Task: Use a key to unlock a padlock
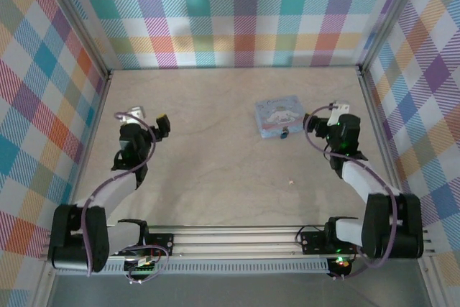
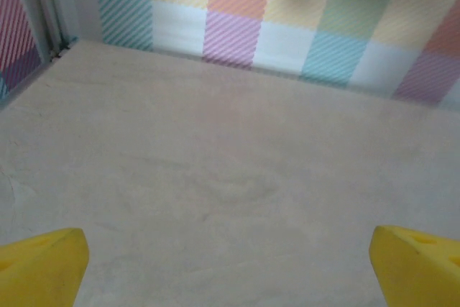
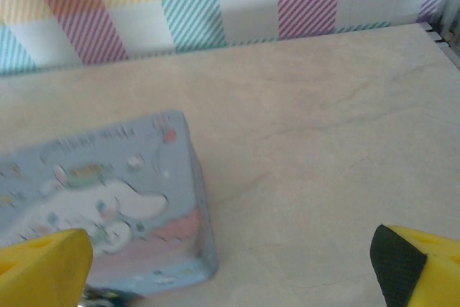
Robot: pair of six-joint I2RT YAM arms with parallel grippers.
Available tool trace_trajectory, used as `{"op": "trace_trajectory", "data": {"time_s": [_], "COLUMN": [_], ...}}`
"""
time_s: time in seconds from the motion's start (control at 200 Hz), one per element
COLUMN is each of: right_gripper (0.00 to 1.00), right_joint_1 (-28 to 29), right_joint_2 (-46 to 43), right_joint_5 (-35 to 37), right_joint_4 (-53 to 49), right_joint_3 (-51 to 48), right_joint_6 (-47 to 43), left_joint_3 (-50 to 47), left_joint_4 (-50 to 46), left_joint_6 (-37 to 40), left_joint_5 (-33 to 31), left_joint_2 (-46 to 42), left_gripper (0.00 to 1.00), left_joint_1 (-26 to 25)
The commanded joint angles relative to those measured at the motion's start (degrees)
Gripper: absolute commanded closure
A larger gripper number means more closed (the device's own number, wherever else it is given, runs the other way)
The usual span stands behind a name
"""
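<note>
Though it's tiny, padlock (image 1: 285, 133) looks dark.

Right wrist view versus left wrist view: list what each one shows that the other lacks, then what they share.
Right wrist: the tin with a cartoon figure, lying toward the left finger of the open right tool, and the right rail at upper right. Left wrist: the open left tool and the left rail at upper left. Both: beige table, plaid back wall, yellow fingertips spread at the bottom corners.
</note>
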Motion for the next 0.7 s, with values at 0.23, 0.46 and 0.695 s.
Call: {"op": "trace_trajectory", "data": {"time_s": [0.23,0.46,0.695], "right_gripper": [0.03,0.14,0.29], "right_joint_1": [2.3,10.8,18.6], "right_joint_2": [-8.7,-10.4,-5.7], "right_joint_5": [-12.2,-6.6,-4.4], "right_joint_4": [-43.2,-56.1,-52.5], "right_joint_3": [11.4,9.9,3.2], "right_joint_6": [25.8,27.6,31.5], "left_joint_3": [7.6,7.9,8.4], "left_joint_4": [-16.6,-16.0,-12.3], "left_joint_6": [-27.8,-29.3,-30.9], "left_joint_5": [14.4,16.1,15.9], "left_joint_2": [-3.0,-2.1,1.7], "left_gripper": [0.00,0.00,0.00], "left_joint_1": [-5.6,-15.5,-20.1]}}
